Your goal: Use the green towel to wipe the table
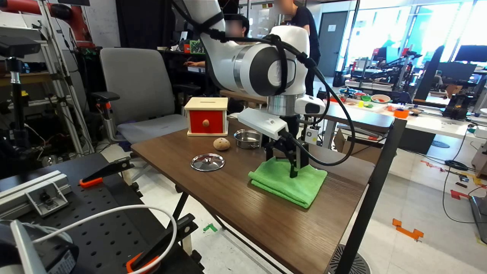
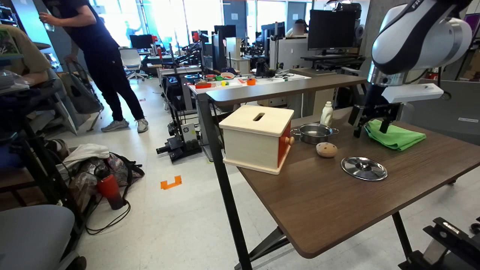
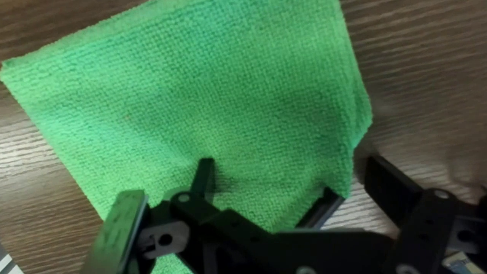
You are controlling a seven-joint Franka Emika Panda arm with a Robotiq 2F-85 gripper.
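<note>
On a brown wood-grain tabletop [image 1: 236, 190], near one end, a flat-folded bright-green cloth towel [image 1: 281, 186]. Over it, a black two-fingered claw [image 3: 289, 167], spread wide astride one edge, partly on cloth and partly just past. Probably at the grasping step, with wiping to follow. Next, close firmly on that edge, check for a good bite, then sweep along the wood. Beware the round shiny metal lid [image 2: 363, 168], speckled tan lump [image 2: 326, 149], small two-handled steel pot [image 2: 314, 139], cream-coloured bottle [image 2: 326, 114] and pale wooden box with red drawer [image 2: 251, 138], likely blocking any wide stroke.

White glare from the windows [image 2: 165, 23]
</note>
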